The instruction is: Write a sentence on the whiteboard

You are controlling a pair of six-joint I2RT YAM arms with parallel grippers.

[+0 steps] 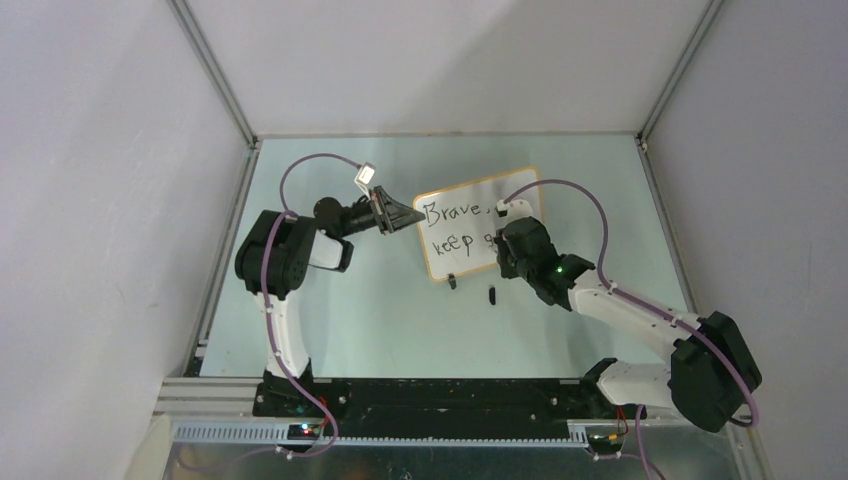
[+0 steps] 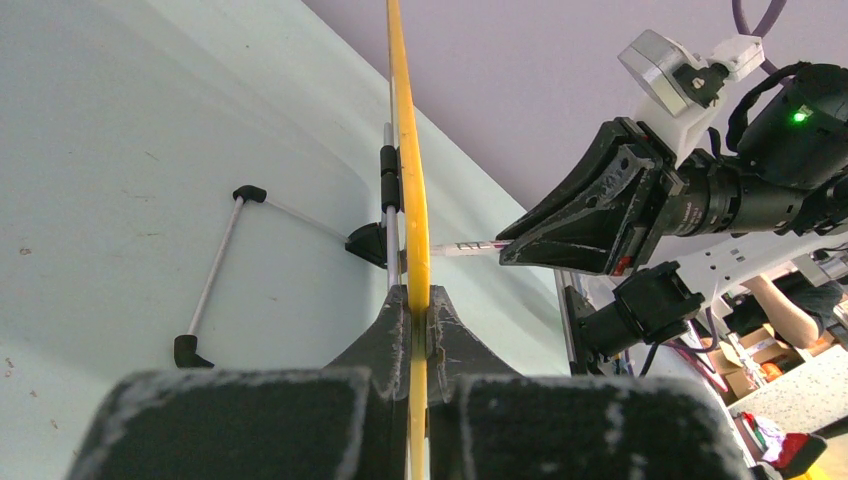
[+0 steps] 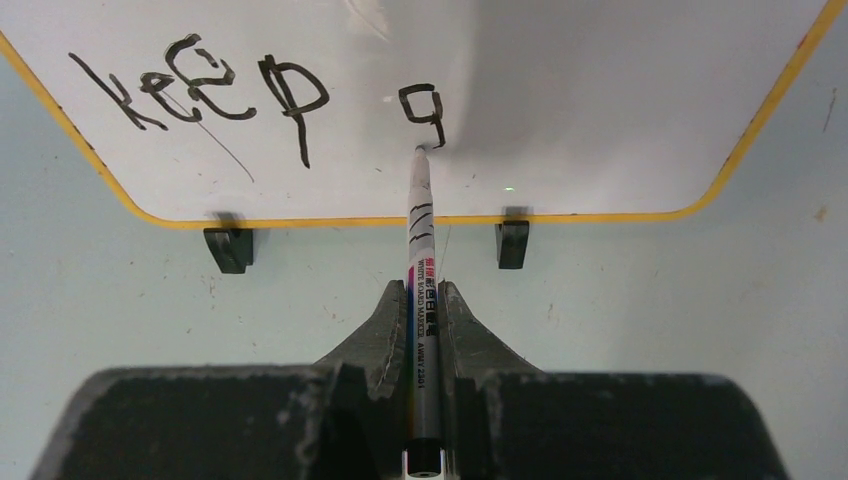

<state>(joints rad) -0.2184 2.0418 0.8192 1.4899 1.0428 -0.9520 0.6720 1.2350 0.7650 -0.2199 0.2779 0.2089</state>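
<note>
The whiteboard [image 1: 470, 205] stands tilted on two black clip feet [image 3: 229, 248] near the table's middle. Its yellow-orange frame [image 2: 411, 180] runs edge-on through the left wrist view. My left gripper [image 2: 420, 300] is shut on that frame at the board's left edge [image 1: 418, 215]. The sentence [image 1: 453, 212] reads "Brave," above "keep" and a started "g" [image 3: 421, 108]. My right gripper [image 3: 425, 300] is shut on a slim whiteboard marker [image 3: 422, 250]. The marker's tip touches the board at the tail of the "g". In the top view the right arm [image 1: 525, 250] covers the board's lower right part.
A thin metal stand rod with black ends [image 2: 215, 270] props the board from behind. The pale green table [image 1: 400, 320] is fenced by white walls and metal rails [image 1: 222, 90]. Both arm bases [image 1: 440, 395] sit at the near edge.
</note>
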